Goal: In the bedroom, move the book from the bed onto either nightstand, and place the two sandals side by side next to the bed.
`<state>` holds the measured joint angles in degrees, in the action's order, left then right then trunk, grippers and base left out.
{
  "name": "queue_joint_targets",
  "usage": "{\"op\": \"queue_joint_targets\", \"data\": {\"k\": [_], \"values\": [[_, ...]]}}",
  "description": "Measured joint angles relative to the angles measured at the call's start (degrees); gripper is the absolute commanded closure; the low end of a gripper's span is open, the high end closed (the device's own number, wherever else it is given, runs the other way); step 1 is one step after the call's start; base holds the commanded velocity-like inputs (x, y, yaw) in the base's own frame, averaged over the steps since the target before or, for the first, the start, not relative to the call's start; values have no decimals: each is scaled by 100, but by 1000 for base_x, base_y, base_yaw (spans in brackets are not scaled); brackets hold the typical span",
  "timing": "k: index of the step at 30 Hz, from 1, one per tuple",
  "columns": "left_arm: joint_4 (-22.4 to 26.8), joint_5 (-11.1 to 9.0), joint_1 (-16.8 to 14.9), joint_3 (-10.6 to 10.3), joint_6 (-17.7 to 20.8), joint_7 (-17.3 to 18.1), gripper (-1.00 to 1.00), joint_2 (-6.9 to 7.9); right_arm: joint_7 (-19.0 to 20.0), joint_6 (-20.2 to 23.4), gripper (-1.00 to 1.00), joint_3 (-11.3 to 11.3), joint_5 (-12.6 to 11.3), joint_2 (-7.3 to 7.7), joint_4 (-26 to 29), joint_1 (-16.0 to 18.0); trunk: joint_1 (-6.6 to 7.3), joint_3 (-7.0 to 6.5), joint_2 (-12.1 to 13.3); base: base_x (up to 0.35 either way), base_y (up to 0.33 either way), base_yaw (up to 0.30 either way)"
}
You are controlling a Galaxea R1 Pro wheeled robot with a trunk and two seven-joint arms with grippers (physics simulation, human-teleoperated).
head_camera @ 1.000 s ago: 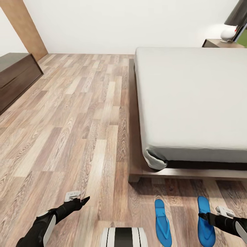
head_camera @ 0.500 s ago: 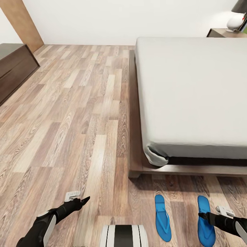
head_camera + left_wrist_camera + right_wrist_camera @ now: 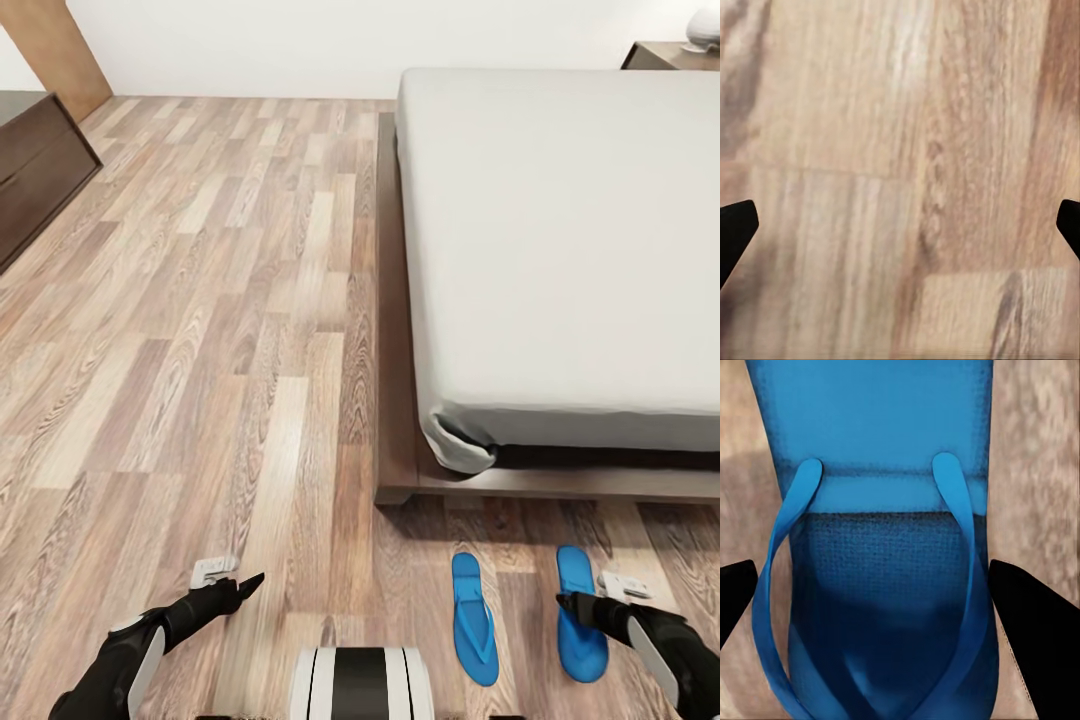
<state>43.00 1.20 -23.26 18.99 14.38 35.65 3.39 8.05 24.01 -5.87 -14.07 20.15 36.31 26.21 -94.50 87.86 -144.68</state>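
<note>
No readable text, label, brand, number or sign is showing anywhere in these views, neither on the floor, the bed nor the blue sandals.

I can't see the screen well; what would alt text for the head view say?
Two bright blue sandals lie side by side on the wood-plank floor at the foot of a low bed. The robot's right pincer grips one sandal, and its left pincer is over bare floor.

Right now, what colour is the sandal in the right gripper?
Bright blue, straps included. The sandal shows best in the right wrist view, held in the right gripper.
</note>
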Motion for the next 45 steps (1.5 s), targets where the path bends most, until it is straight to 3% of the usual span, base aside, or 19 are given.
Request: {"op": "queue_joint_targets", "data": {"k": [3, 10, 12, 16, 19, 33, 35, 36, 37, 40, 42, 45], "values": [[0, 0, 0, 1, 0, 1, -100, 0, -64, 7, 100, -2, 148, -26, 8, 0, -8, 67, -4, 0, 0, 0], [0, 0, 0, 4, 0, 1, -100, -1, -21, 13, 100, 0, 195, -27, 9, 1, -26, 222, -14, 0, 0, 0], [0, 0, 0, 0, 0, 1, -100, -1, 138, 15, 100, 0, 188, -27, 8, 0, -31, 266, -16, 0, 0, 0], [0, 1, 0, 1, 0, 1, -100, -1, 1064, 38, 100, -7, 199, -22, 2, -2, -41, 355, -22, 0, 0, 0], [0, 0, 0, 2, 0, 1, -100, -1, 1303, 42, 100, -9, 222, -25, 1, -1, -49, 421, -26, 0, 0, 0], [0, -9, 0, 11, 7, 36, -100, 4, 1391, 39, 100, -12, 302, -27, 3, 0, -85, 731, -44, 0, 0, 0], [26, -47, 0, 22, 20, 373, -100, 27, 1389, 40, 100, -11, 304, -27, 5, 2, -90, 776, -47, 0, 0, 0], [188, -158, -2, 40, 70, 832, -100, 79, 1388, 40, 100, -11, 299, -27, 7, 1, -90, 776, -47, 0, 0, 0], [291, -213, -1, 48, 119, 1030, -100, 107, 1388, 40, 100, -11, 300, -27, 8, 2, -90, 776, -47, 0, 0, 0], [1024, -641, -2, 83, 878, 2025, -100, 271, 1388, 38, 100, -11, 300, -27, 5, 0, -89, 776, -47, 0, 0, 0], [1600, -913, -3, 90, 1474, 2350, -100, 327, 1388, 40, 100, -11, 300, -27, 9, -1, -89, 776, -47, 0, 0, 0], [1948, -1042, 6, 105, 1710, 2511, -100, 330, 1388, 40, 100, -11, 300, -27, 14, 0, -90, 777, -47, 0, 0, 0]]}}
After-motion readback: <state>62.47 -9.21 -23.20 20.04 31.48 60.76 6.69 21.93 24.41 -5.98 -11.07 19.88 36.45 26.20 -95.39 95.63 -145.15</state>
